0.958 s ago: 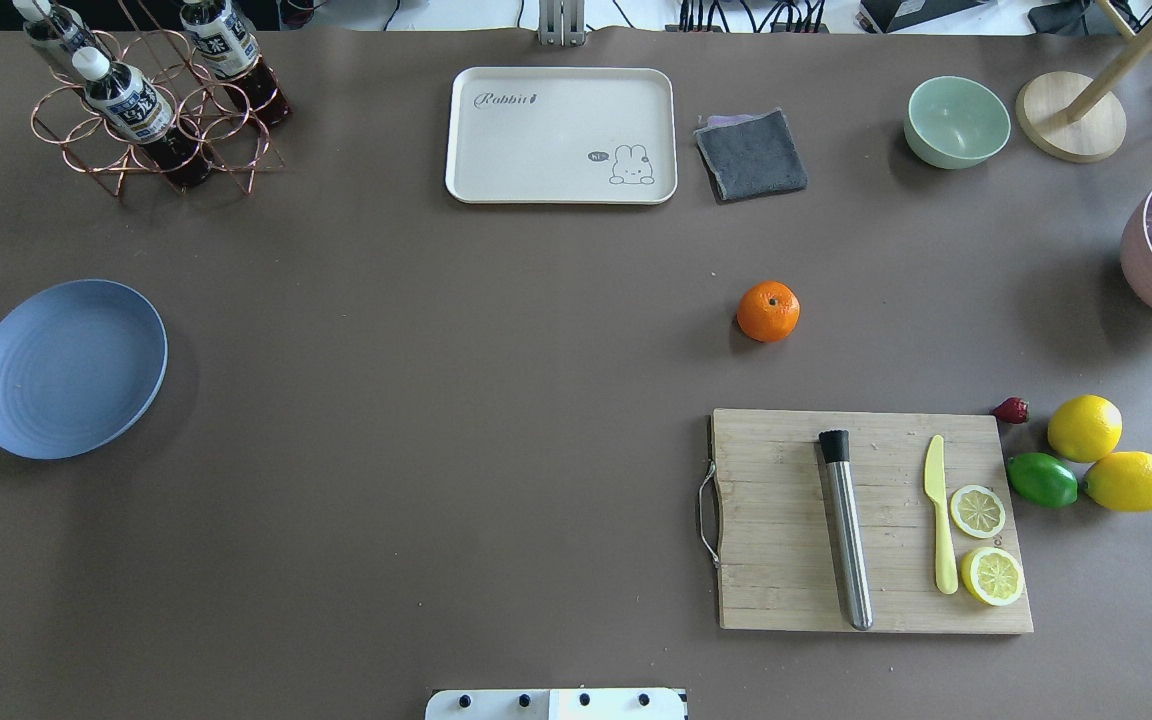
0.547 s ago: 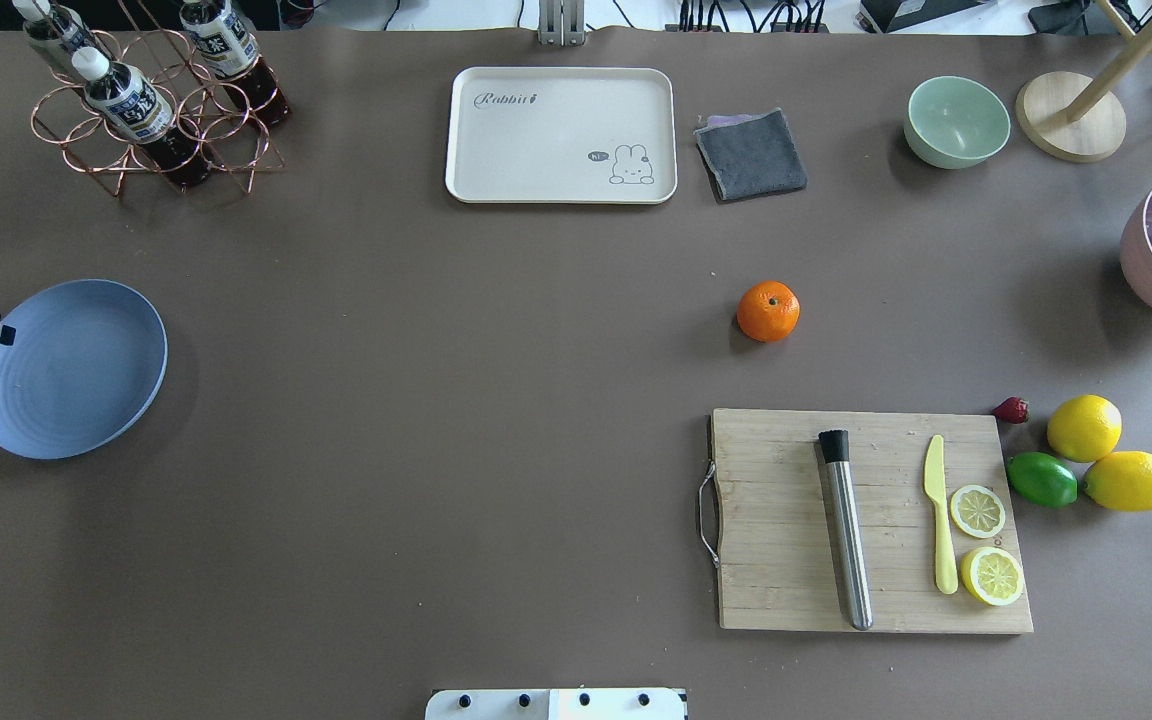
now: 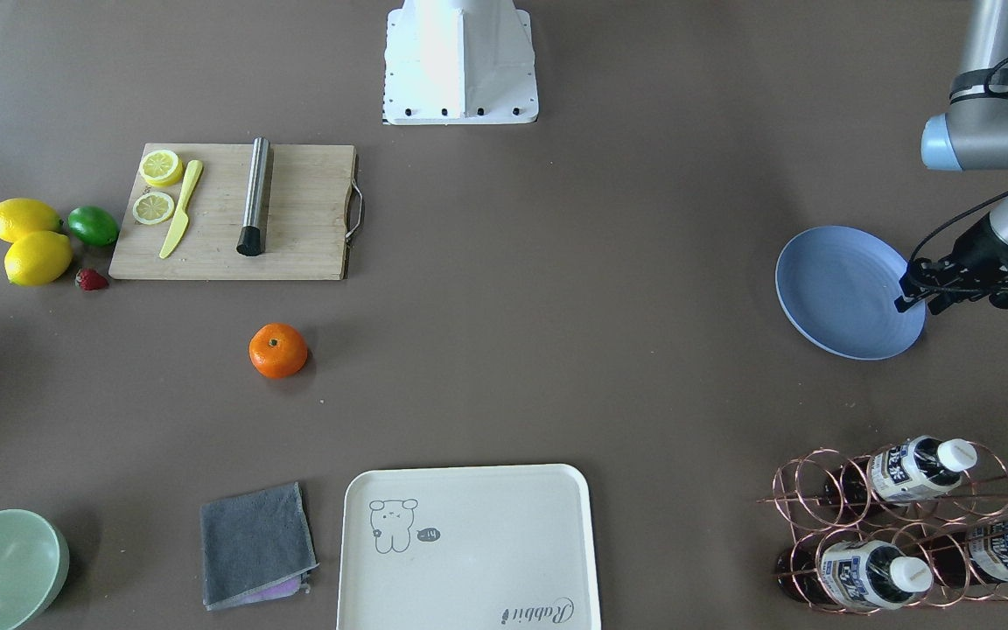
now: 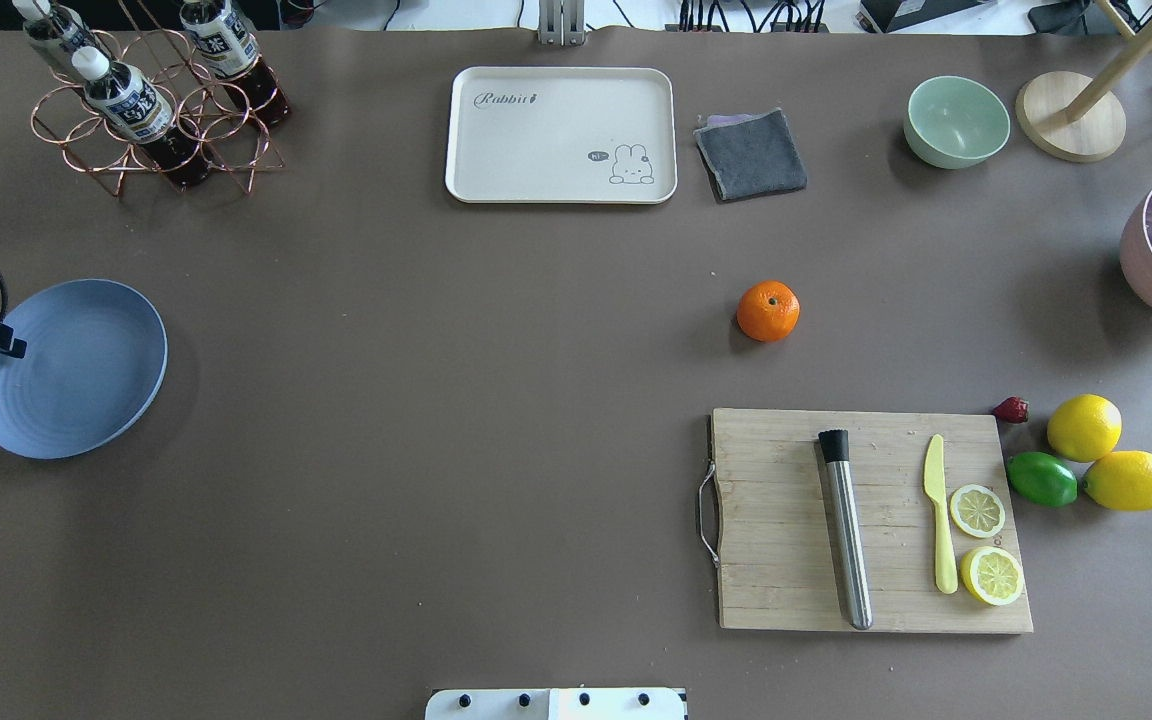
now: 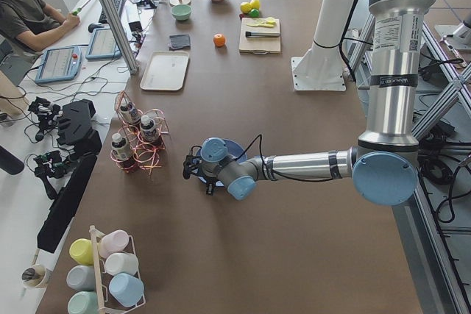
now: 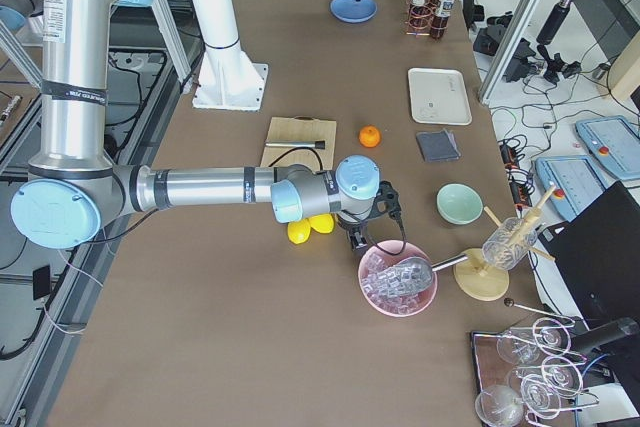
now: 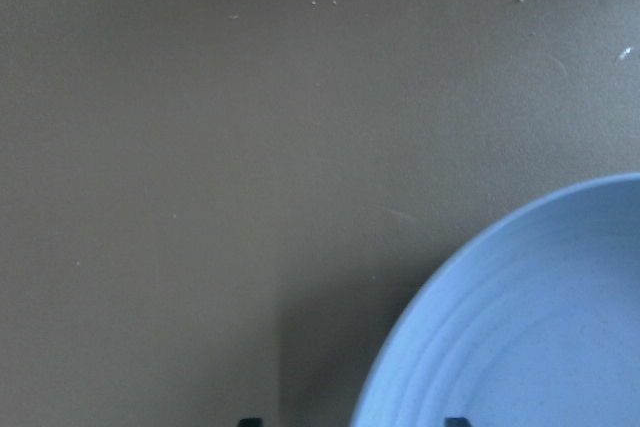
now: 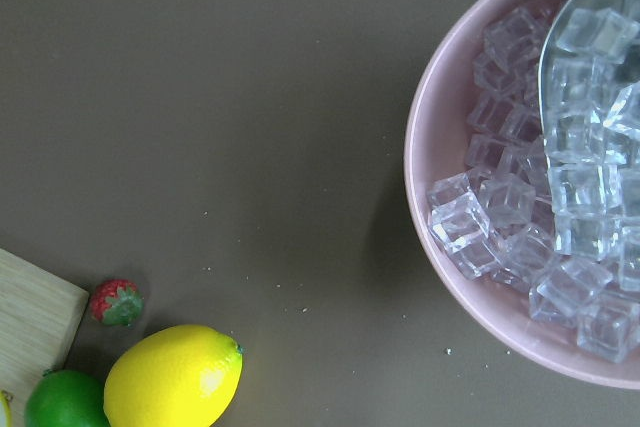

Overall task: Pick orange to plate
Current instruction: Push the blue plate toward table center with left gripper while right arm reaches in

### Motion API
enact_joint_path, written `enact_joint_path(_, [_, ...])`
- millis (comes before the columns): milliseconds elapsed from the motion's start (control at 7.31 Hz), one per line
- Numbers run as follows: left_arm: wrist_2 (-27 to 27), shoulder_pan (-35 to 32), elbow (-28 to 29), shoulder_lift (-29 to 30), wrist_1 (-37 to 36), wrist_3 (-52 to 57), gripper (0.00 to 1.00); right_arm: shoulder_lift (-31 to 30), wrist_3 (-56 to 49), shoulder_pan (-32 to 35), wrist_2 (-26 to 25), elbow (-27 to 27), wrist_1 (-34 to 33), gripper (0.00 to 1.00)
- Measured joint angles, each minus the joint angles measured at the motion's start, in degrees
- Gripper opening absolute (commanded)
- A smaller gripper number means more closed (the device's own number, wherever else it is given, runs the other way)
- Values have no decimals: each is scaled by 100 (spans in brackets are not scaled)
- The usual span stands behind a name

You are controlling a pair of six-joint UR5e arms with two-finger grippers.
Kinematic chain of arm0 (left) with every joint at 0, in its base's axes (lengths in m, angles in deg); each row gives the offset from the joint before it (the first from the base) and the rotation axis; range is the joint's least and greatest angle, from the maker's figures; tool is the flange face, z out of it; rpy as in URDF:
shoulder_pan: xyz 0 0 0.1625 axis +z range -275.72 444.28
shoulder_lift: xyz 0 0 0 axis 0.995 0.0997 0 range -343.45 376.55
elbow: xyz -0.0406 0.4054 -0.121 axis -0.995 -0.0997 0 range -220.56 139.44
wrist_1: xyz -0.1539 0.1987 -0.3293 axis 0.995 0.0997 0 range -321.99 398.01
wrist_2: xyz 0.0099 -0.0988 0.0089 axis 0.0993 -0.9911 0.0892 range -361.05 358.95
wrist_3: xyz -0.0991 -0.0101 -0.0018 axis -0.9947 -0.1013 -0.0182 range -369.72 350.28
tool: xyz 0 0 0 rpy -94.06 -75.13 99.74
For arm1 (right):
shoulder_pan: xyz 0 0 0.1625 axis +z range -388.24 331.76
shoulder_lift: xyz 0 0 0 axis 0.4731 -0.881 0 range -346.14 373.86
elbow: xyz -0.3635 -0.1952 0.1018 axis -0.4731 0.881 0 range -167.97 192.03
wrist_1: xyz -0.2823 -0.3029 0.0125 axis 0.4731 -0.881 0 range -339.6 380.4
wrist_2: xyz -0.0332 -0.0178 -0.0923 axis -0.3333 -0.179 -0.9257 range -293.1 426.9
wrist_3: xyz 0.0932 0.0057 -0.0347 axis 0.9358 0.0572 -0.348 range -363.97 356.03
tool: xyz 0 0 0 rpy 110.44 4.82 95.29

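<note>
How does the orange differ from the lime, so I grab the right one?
The orange is bright orange and round; the lime is green and more oval. The orange sits by itself; the lime lies close beside two lemons near the cutting board. Both are small whole citrus fruits.

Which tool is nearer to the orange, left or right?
Right. The right tool hangs between the lemons and the ice bowl, not far from the orange; the left tool is over the plate's rim, across the table.
</note>
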Motion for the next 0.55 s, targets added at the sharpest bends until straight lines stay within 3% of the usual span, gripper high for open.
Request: enact_joint_path(547, [-95, 40, -207, -4, 156, -282, 0, 259, 427, -61, -59, -1, -23, 100])
